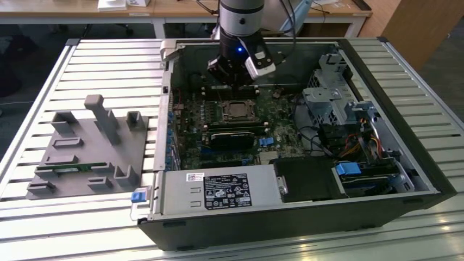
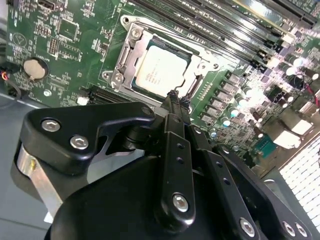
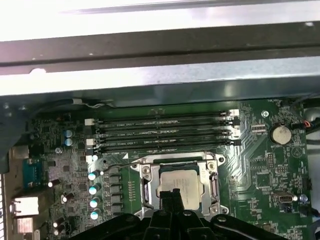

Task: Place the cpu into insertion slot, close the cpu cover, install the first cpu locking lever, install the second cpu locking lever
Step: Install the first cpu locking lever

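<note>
The cpu (image 2: 162,67) lies flat in the insertion slot (image 2: 118,76) on the green board; it also shows in the first wrist view (image 3: 184,181) and in the exterior view (image 1: 238,111). The silvery cpu cover (image 2: 132,46) lies down around the chip, its window framing the pale top; in the first wrist view the cpu cover (image 3: 146,182) looks the same. My gripper (image 2: 175,96) is shut with nothing between its fingers, its tips hovering at one edge of the socket. In the exterior view the gripper (image 1: 232,81) hangs just behind the slot. How the locking levers sit is unclear.
Long black memory slots (image 3: 165,132) run beside the socket. A black block (image 1: 232,138) sits in front of it, a power supply (image 1: 217,190) nearer still. A drive cage and cables (image 1: 330,103) fill the exterior view's right. A grey fixture (image 1: 87,147) lies outside the case.
</note>
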`<state>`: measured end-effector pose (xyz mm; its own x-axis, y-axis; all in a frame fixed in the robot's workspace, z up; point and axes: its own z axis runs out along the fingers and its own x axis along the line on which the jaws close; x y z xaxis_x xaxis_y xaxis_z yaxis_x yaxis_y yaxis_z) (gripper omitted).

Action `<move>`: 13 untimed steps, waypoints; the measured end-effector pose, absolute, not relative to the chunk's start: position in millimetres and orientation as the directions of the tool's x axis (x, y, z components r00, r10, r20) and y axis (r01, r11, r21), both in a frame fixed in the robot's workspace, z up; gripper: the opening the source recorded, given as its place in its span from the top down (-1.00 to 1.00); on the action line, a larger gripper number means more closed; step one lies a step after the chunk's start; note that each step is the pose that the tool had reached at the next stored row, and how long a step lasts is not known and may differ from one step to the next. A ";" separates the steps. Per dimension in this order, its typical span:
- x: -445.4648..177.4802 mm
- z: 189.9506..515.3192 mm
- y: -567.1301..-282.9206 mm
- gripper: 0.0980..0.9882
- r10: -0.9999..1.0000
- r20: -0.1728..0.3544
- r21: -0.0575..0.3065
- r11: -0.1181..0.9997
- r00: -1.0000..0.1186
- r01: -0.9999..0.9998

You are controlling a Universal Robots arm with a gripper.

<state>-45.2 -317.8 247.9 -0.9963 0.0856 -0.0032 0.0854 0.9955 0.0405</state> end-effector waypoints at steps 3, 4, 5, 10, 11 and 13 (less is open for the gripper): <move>-45.2 247.9 -317.8 0.95 0.054 -0.003 0.041 0.998 -0.999 0.054; -45.1 247.9 -317.8 0.95 0.044 -0.003 0.041 0.998 -0.999 0.044; -45.1 247.9 -317.8 0.95 0.034 -0.003 0.040 0.999 -0.999 0.034; -45.2 247.9 -317.8 0.95 -0.004 -0.003 0.040 0.999 -1.000 -0.004; -45.2 247.9 -317.8 0.95 -0.010 -0.003 0.041 0.999 -1.000 -0.010; -45.5 247.9 -317.9 0.95 -0.015 -0.003 0.041 0.999 -1.000 -0.015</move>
